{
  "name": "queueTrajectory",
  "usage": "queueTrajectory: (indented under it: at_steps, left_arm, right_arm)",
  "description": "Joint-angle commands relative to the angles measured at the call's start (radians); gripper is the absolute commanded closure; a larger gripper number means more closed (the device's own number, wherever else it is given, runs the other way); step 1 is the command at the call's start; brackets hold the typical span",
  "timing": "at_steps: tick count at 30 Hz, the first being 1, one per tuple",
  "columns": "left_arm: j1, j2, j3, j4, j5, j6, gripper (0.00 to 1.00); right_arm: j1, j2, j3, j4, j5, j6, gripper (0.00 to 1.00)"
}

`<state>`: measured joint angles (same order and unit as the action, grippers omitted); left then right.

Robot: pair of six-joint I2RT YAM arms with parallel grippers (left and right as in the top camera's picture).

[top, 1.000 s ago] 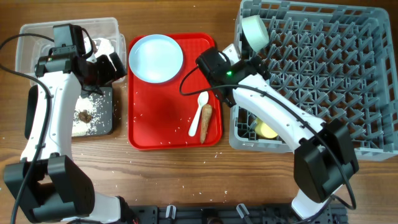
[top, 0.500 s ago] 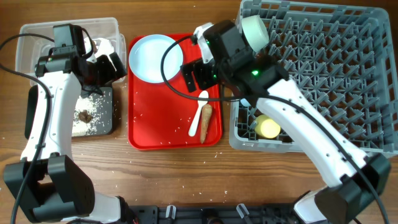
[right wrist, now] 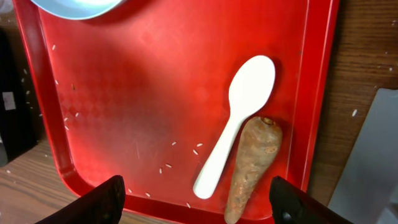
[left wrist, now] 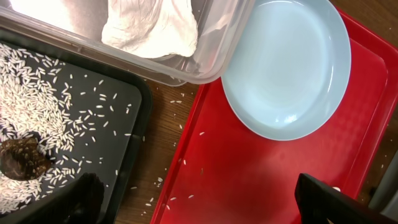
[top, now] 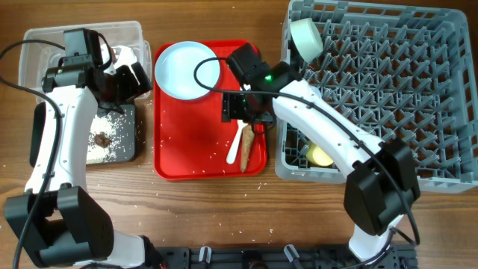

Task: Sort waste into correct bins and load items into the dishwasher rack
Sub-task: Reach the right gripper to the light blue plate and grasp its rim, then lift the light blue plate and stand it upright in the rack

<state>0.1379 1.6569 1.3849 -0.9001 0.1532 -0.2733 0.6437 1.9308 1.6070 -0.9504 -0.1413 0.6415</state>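
From overhead, the grey rack (top: 448, 178) fills the right side of the table (top: 314, 217), reaching to its far right corner. A pale green bowl (top: 306, 36) stands on edge at the rack's far left corner and a yellow cup (top: 321, 155) lies in its near left corner. The red tray (top: 187, 142) sits mid-table, just left of the rack, with the pale blue plate (top: 187, 69) on its far left part. The white spoon (top: 237, 148) and the root piece (top: 247, 155) lie side by side near its right rim. The right gripper (top: 245, 116) hovers over the upper ends of those two. By the left edge, the clear tub (top: 41, 45) lies towards the far left corner, and the black tray (top: 123, 146), carrying a dark lump (top: 101, 138), lies just nearer. The left gripper (top: 127, 78) hangs over the tub's right end. The left wrist view shows the left gripper (left wrist: 199, 199) spread wide and empty above the gap between the two trays. It also shows the tissue (left wrist: 152, 28) inside the tub and rice grains (left wrist: 37, 93) around the lump on the black tray. A few more grains are scattered on the wood and the red tray, and the plate's rim passes under the tub's corner. The right wrist view shows the right gripper (right wrist: 199, 202) only part open and holding nothing. The spoon lies bowl-end away from the camera, and the root piece is just right of its handle, apparently touching it. Both lie between the fingers (right wrist: 106, 199).
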Motion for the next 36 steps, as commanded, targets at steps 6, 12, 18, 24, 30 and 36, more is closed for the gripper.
queueTrajectory:
  at_steps: [6, 12, 18, 24, 30, 36]
  left_arm:
    - [0.005, 0.01, 0.016, 0.003, -0.01, -0.004, 0.0]
    - [0.005, 0.01, 0.016, 0.003, -0.009, -0.004, 0.0]
    - [0.005, 0.01, 0.016, 0.003, -0.009, -0.004, 0.0]
    - [0.005, 0.01, 0.016, 0.003, -0.009, -0.004, 0.0]
    - [0.005, 0.01, 0.016, 0.003, -0.009, -0.004, 0.0]
    - [0.005, 0.01, 0.016, 0.003, -0.009, -0.004, 0.0]
  right_arm:
    - [0.071, 0.071, 0.001, 0.01, 0.143, 0.095, 0.27]
    - [0.068, 0.077, 0.001, 0.205, 0.142, 0.061, 0.16]
    - [0.046, 0.077, 0.001, 0.439, 0.141, 0.021, 0.27]
    - [-0.036, 0.156, 0.083, 0.623, 0.137, -0.038, 0.38]
    - [-0.074, 0.386, 0.375, 0.497, 0.058, -0.085, 0.41]
    - [-0.065, 0.5, 0.418, 0.438, 0.081, -0.066, 0.48]
